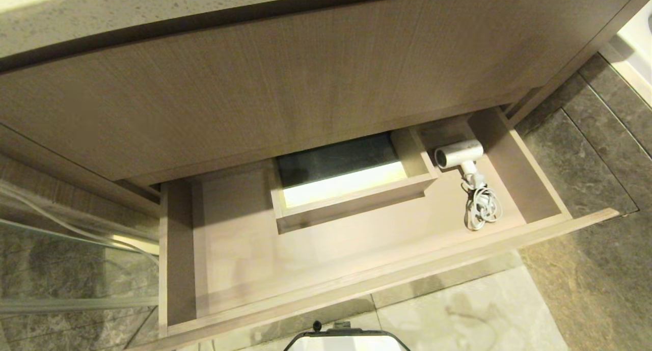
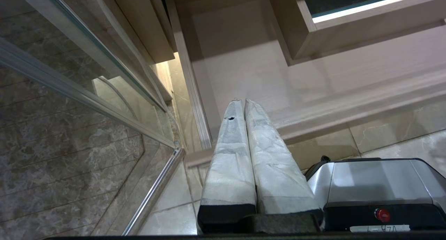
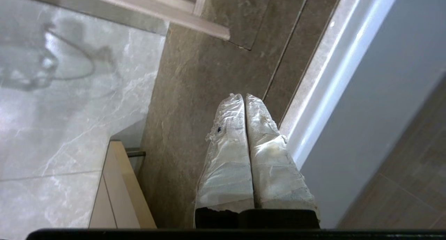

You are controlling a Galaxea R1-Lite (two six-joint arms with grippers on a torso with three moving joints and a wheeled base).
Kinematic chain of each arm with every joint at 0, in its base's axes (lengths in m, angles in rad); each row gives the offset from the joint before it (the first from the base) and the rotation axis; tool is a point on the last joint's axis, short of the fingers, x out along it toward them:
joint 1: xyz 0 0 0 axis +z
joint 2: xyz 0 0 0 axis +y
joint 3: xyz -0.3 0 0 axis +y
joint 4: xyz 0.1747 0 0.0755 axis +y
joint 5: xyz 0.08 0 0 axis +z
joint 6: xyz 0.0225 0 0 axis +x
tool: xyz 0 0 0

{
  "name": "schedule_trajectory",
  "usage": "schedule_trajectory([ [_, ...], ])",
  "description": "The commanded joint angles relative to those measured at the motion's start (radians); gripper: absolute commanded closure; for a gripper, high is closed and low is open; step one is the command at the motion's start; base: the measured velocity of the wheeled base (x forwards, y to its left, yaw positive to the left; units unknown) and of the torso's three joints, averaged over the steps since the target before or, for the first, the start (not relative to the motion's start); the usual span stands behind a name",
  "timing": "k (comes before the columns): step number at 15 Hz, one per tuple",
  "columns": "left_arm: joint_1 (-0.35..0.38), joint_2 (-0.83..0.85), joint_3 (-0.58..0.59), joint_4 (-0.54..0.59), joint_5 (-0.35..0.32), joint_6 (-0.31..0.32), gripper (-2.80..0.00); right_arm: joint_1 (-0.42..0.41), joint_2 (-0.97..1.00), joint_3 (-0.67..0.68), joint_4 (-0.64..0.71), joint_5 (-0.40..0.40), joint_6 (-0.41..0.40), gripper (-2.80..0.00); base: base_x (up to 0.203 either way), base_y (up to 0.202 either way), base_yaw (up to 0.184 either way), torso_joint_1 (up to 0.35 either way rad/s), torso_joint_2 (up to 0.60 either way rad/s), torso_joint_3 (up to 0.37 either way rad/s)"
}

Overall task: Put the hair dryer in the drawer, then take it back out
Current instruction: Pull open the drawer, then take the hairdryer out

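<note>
The white hair dryer (image 1: 458, 155) lies on its side in the right part of the pulled-out wood-grain drawer (image 1: 326, 285), its white cord (image 1: 481, 206) bunched in front of it. Neither arm shows in the head view. My right gripper (image 3: 244, 97) is shut with nothing between its wrapped fingers; it hangs over the dark floor tiles to the right of the drawer's front corner (image 3: 216, 32). My left gripper (image 2: 243, 101) is shut and empty too, parked low before the drawer's left front part (image 2: 313, 111).
A boxed rectangular cut-out (image 1: 346, 183) rises in the drawer's middle. A taller wood-grain panel (image 1: 285, 86) sits above the drawer under a stone counter. Glass shower partition (image 2: 87, 93) stands at the left. White raised edge (image 3: 324, 83) runs along the right. My base (image 1: 346, 341) is below.
</note>
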Motion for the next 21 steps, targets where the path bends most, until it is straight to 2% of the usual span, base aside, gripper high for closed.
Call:
schedule_trajectory([
  [1,0.000,0.000,0.000,0.000,0.001,0.000,0.00,-0.026,-0.056,0.018,-0.006,0.000,-0.004,0.00,0.000,0.000,0.000,0.000,0.00,0.000],
  [5,0.000,0.000,0.000,0.000,0.000,0.000,0.00,-0.100,-0.081,0.023,-0.012,-0.003,-0.002,0.00,0.000,0.000,0.000,0.000,0.00,0.000],
  [9,0.000,0.000,0.000,0.000,0.000,0.000,0.00,-0.126,-0.077,0.041,-0.005,0.000,0.006,0.00,0.000,0.000,0.000,0.000,0.00,0.000],
  [13,0.000,0.000,0.000,0.000,0.001,0.000,0.00,-0.126,0.062,0.043,-0.054,0.008,0.117,0.00,0.000,0.000,0.000,0.000,0.00,0.000],
  [18,0.000,0.000,-0.001,0.000,0.000,0.000,0.00,-0.109,0.363,-0.086,-0.150,0.007,0.280,0.00,0.000,0.000,0.000,0.000,0.00,0.000],
  [21,0.000,0.000,0.000,0.000,0.000,0.000,0.00,-0.059,0.515,-0.179,-0.168,0.005,0.376,0.00,0.000,0.000,0.000,0.000,0.00,0.000],
])
